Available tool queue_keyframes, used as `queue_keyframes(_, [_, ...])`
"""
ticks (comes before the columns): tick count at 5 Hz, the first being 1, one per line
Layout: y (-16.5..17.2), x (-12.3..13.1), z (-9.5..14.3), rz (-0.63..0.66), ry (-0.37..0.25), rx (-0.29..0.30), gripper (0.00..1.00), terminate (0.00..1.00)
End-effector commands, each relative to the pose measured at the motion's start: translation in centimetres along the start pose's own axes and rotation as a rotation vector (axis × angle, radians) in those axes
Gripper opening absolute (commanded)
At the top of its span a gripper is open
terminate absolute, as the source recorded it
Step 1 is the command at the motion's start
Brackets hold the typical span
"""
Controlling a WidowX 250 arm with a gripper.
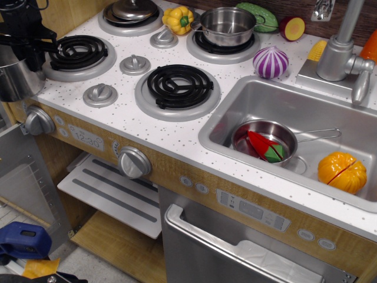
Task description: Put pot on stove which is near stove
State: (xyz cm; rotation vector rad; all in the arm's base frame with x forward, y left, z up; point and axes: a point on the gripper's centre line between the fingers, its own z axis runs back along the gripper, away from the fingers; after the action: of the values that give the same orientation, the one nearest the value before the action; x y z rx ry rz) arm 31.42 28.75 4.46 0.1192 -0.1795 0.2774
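The tall shiny steel pot stands at the far left, at the left edge of the stove, partly cut off by the frame. My black gripper sits on the pot's rim from above and is shut on it. The white speckled stove has several spiral burners. The nearest one is just right of the pot and bare. Another bare burner lies at the front middle.
A wider steel pot sits on the back right burner and a lid on the back left one. A yellow pepper and purple onion lie behind. The sink holds a saucepan and an orange toy.
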Motion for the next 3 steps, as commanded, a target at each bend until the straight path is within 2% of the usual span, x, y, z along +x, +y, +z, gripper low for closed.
queue_keyframes(1, [0.09, 1.90, 5.12, -0.085, -0.140, 0.080, 0.00, 0.00])
queue_keyframes(3, [-0.69, 2.49, 5.54, -0.087, -0.187, 0.102, 0.00, 0.00])
